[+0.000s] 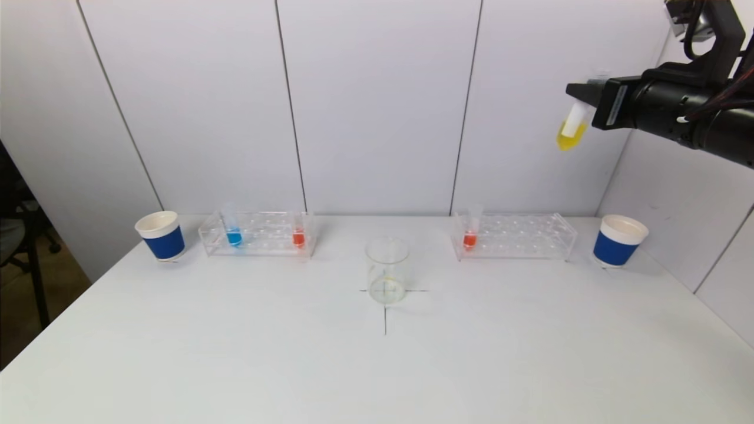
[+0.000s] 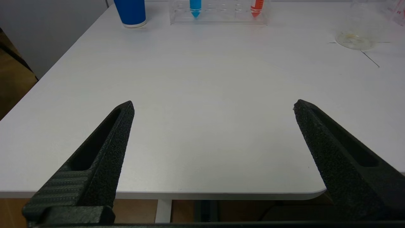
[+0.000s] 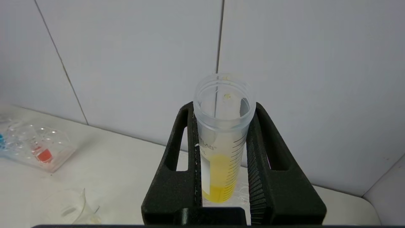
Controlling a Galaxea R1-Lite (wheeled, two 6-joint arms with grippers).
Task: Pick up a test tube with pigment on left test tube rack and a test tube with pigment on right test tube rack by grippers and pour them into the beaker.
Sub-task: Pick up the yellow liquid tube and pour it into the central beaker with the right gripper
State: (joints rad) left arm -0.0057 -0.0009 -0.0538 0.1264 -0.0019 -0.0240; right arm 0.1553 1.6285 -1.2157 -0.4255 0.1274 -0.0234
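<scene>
Fingers (image 3: 253,152) of right gripper (image 3: 221,107) clamped on test tube with yellow pigment (image 3: 221,171), open mouth up, held high above the table's far right corner, over right test tube rack (image 1: 518,235). Left gripper (image 2: 213,106) fingers spread wide, holding nothing, low at the table's (image 1: 377,365) near left edge. Beaker (image 1: 387,270) at table centre on a cross mark, possibly a faint yellowish trace at its bottom. Left test tube rack (image 1: 259,234) along far edge with blue and red tubes; right rack holds one red tube. Blue cups (image 1: 161,235) at both far corners.
</scene>
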